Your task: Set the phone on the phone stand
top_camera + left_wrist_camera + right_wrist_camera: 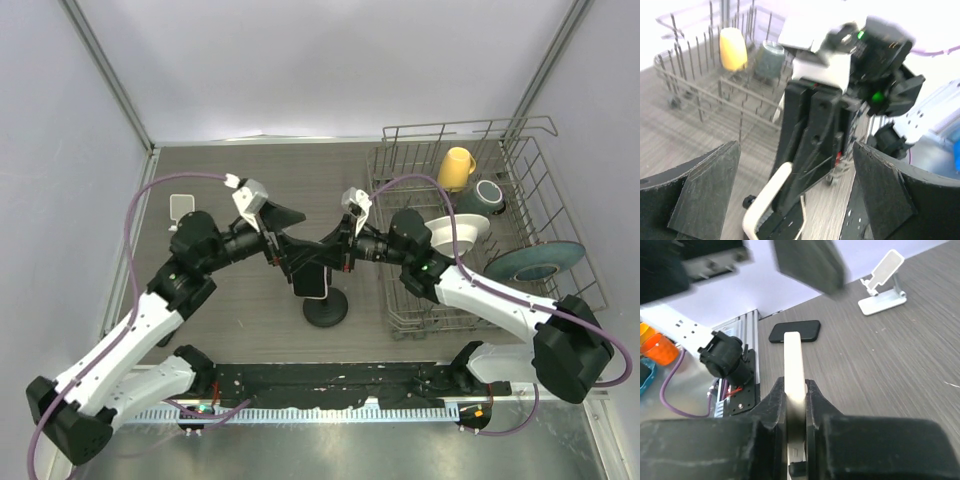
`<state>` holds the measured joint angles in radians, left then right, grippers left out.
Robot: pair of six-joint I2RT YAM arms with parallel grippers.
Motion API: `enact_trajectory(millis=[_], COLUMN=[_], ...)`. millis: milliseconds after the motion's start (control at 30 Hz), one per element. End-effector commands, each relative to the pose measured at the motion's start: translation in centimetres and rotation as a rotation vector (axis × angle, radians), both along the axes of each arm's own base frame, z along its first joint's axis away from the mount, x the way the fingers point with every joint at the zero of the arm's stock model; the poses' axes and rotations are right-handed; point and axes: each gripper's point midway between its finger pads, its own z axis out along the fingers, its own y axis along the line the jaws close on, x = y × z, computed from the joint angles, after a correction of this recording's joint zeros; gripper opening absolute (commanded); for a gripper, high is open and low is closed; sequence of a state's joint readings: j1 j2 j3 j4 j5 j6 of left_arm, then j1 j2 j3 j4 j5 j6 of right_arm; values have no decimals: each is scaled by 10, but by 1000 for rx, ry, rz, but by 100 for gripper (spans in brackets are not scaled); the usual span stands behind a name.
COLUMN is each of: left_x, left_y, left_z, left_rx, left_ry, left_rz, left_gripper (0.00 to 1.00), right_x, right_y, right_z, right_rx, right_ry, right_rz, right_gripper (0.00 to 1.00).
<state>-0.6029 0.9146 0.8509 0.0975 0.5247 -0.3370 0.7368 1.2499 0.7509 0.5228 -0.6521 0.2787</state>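
The phone [312, 285] has a white rim and a dark face. My right gripper [326, 262] is shut on it and holds it above the table at mid-table. In the right wrist view the phone [794, 360] stands edge-on between the closed fingers of my right gripper [795, 390]. My left gripper [292, 240] is open just left of it, and in the left wrist view its fingers [705, 185] flank the phone's rim [769, 192] without touching. The white phone stand [181, 207] stands empty at the far left and shows in the right wrist view [883, 282].
A wire dish rack [470, 130] at the right holds a yellow cup [457, 167], a dark mug and plates. A black round-based object [326, 312] sits under the phone. A flat black slab [795, 331] lies near the front rail.
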Motion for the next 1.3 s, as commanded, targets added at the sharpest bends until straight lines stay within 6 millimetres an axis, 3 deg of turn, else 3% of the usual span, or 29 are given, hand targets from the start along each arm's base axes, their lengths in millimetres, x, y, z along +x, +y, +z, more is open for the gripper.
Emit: enact_trajectory(millis=[0,33,133,333,367,400,467,500,567,600,933,967,1133,1267], left_x=[-5,-8,-7,-18,-19,-19,-14,-12,-14,-13,0,-3,-14,-26], left_y=[26,34,41,45,47,47,49,49,43,39,13,9,-7,-6], left_z=[59,64,46,-17,-14,-40,-46,-61,-63,-78,-123,-123,-121,-119], left_rx=[-147,-160,-112,-94,-141,-133,-190,-190,-236,-218,-141,-152,-164,-172], left_ry=[-76,-86,-34,188,188,253,306,340,362,390,411,398,367,336], left_rz=[136,167,208,219,228,242,283,295,258,250,218,188,79,39], left_gripper=[100,100,100,87,87,88,93,95,95,95,79,71,67,48], right_x=[18,19,18,24,25,26,30,27,28,29,24,23,20,20], right_y=[-11,-12,-14,-25,-26,-26,-29,-29,-31,-29,-27,-27,-26,-26], right_z=[64,65,69,82,81,80,76,75,76,74,69,67,66,63], right_rx=[193,197,209,279,277,273,271,272,288,281,258,254,251,244], right_ry=[-50,-47,-52,-6,-2,3,12,15,11,16,-1,-2,-19,-20], right_rz=[-132,-141,-144,-151,-151,-151,-155,-132,-120,-110,-76,-68,-48,-42], right_gripper=[0,0,0,0,0,0,0,0,0,0,0,0,0,0])
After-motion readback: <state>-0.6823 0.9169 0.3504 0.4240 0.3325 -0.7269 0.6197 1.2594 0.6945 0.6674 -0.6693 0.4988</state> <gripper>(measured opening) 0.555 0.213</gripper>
